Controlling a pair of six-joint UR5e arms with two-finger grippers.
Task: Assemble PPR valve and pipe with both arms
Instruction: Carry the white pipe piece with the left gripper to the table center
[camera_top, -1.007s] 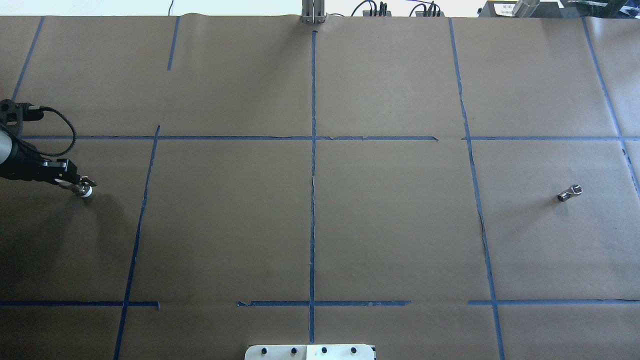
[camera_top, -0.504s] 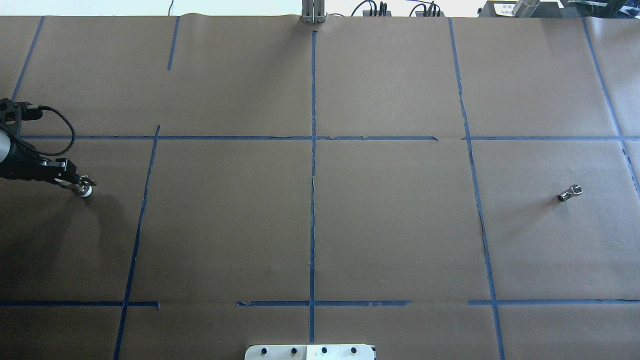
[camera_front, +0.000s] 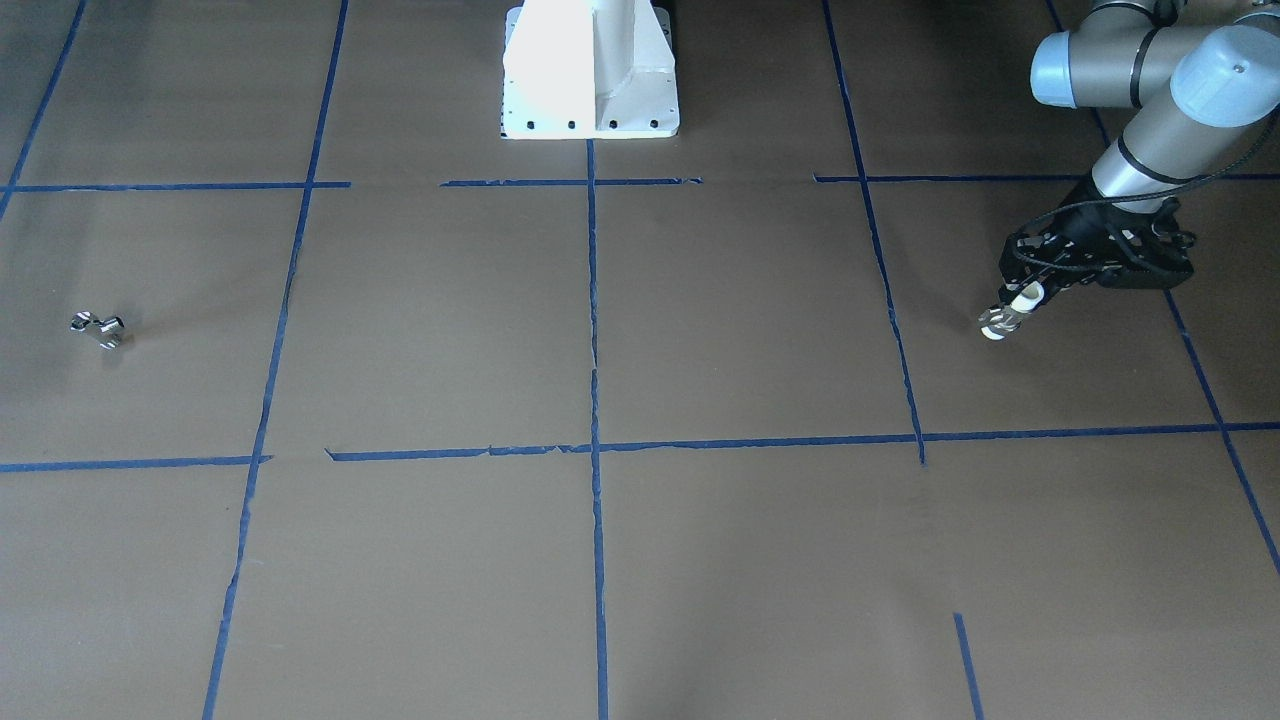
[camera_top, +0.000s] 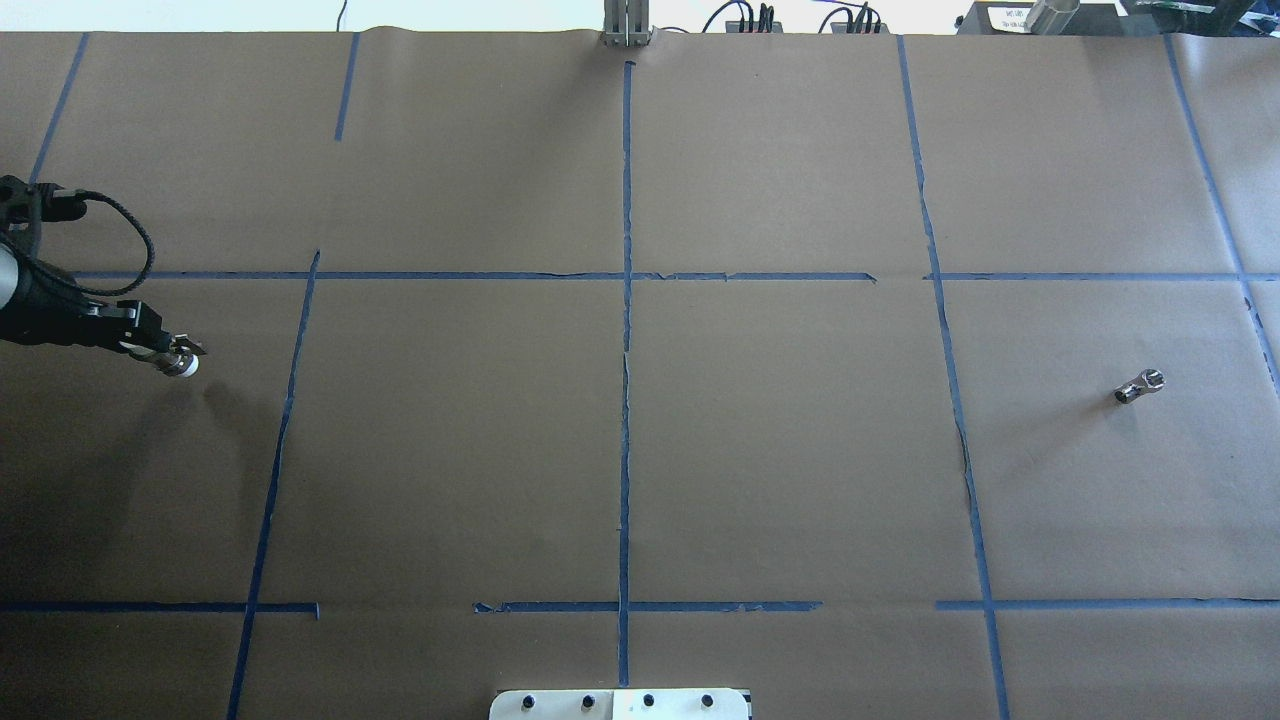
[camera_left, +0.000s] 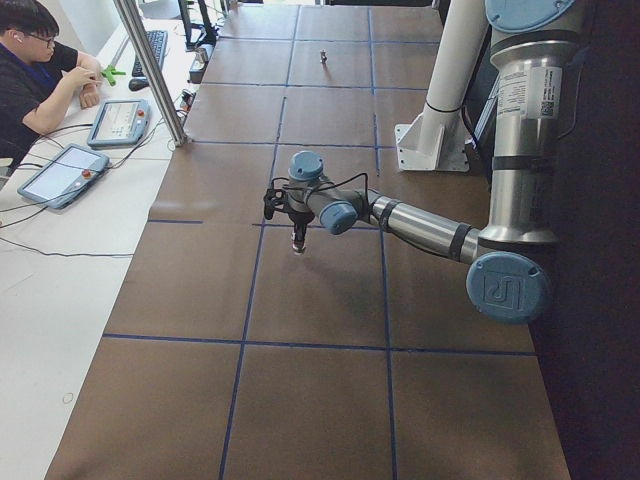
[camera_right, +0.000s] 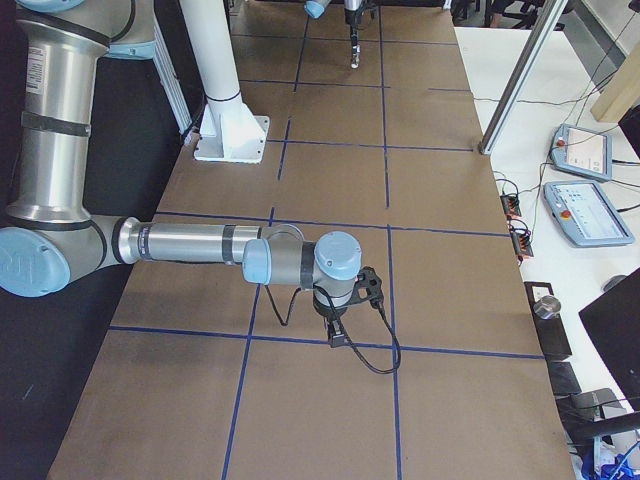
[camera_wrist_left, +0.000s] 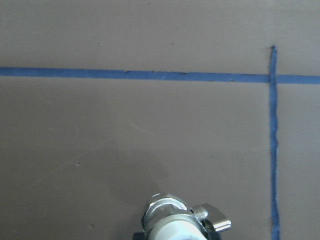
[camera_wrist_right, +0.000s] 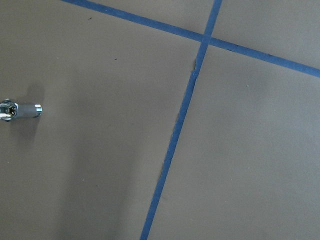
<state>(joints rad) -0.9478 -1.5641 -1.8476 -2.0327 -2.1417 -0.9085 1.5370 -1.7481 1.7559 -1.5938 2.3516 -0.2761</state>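
Observation:
My left gripper (camera_top: 172, 353) is shut on the PPR valve (camera_top: 184, 366), a white cylinder with a silvery collar, and holds it just above the table at the far left. In the front-facing view the valve (camera_front: 1003, 318) hangs tilted below the left gripper (camera_front: 1022, 297). The left wrist view shows the valve's end (camera_wrist_left: 172, 222) at the bottom edge. The pipe (camera_top: 1140, 386), a small silver piece, lies on the table at the right; it also shows in the front-facing view (camera_front: 98, 329) and the right wrist view (camera_wrist_right: 19, 110). My right gripper (camera_right: 336, 334) shows only in the exterior right view; I cannot tell its state.
Brown paper with blue tape lines (camera_top: 626, 330) covers the table. The white pedestal (camera_front: 590, 75) stands at the robot's side. An aluminium post (camera_left: 150, 70) rises at the far edge. An operator (camera_left: 35, 70) sits there with teach pendants (camera_left: 60, 172).
My left gripper has risen and moved a little forward and to the right with the valve in it. The pipe has not moved.

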